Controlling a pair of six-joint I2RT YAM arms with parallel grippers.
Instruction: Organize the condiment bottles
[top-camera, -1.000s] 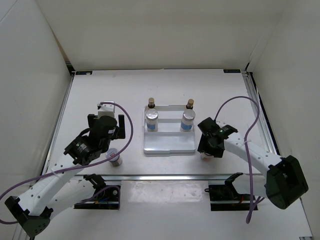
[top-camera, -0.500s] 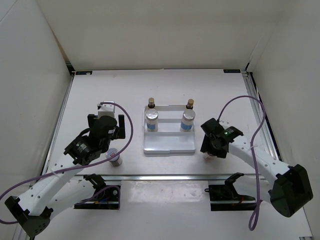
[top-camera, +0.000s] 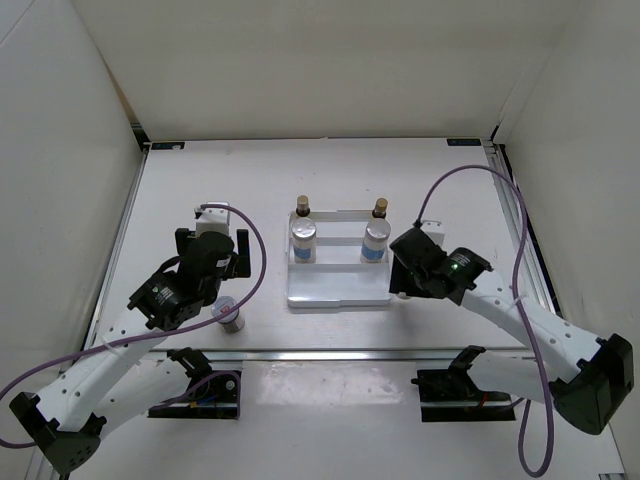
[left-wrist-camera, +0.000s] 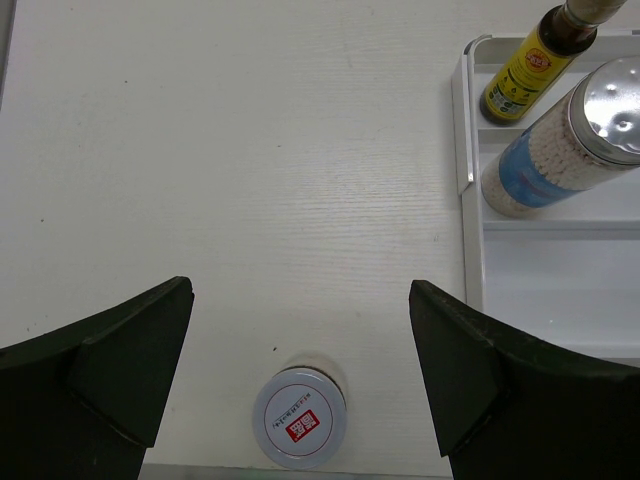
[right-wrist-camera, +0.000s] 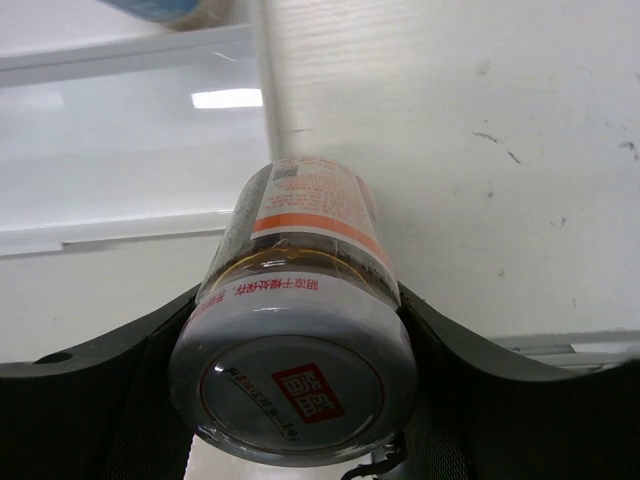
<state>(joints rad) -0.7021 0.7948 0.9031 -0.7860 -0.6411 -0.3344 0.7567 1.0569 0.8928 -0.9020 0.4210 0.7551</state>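
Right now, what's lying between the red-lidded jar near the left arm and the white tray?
Nothing. The left wrist view shows only bare tabletop between the jar and the tray, up to its left wall.

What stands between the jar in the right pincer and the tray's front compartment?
Nothing visible beyond the white tray's own right rim. The right pincer holds the red-marked jar at that rim, and the front compartment beside it is bare. The two silver-lidded cylinders stand one row farther back, out of that path.
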